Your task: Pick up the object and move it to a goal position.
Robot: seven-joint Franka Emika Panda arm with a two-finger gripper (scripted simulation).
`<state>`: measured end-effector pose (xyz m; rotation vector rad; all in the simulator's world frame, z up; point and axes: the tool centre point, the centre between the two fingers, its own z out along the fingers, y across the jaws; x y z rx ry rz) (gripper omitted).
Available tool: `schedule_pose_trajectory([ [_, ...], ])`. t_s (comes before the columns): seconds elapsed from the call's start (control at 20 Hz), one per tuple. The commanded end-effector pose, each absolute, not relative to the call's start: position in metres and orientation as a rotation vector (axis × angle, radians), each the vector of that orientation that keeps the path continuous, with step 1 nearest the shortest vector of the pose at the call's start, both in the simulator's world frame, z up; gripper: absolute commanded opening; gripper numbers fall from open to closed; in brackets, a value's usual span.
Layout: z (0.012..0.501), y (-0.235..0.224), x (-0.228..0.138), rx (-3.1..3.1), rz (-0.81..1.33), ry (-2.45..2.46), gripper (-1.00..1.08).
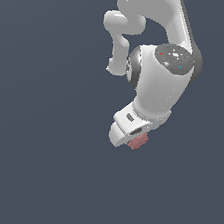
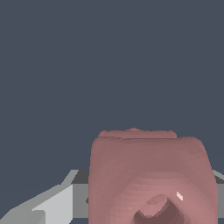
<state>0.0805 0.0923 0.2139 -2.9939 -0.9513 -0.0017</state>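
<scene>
Peeking out from beneath the white gripper (image 1: 130, 137), just right of centre in the exterior view, the red-pink block (image 1: 137, 142) sits tight against the hand's underside. In the wrist view the block (image 2: 151, 175) fills the lower right of the frame, with a grey finger (image 2: 52, 203) showing beside it at lower left. That closeness suggests the block is between the fingers, but whether the jaws are clamped on it I cannot tell. Around it lies only a plain dark slate-blue ground (image 1: 36, 164). No obstacle appears, and no goal marker is visible.
</scene>
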Motion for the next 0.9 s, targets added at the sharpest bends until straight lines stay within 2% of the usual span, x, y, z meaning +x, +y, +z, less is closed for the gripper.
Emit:
schedule_pose_trajectory([
  [0.0,0.223,0.099,0.09,-2.994,0.0,-0.95,-1.0],
  [0.85,0.258,0.126,0.126,-2.994,0.0,-0.951,-1.0],
])
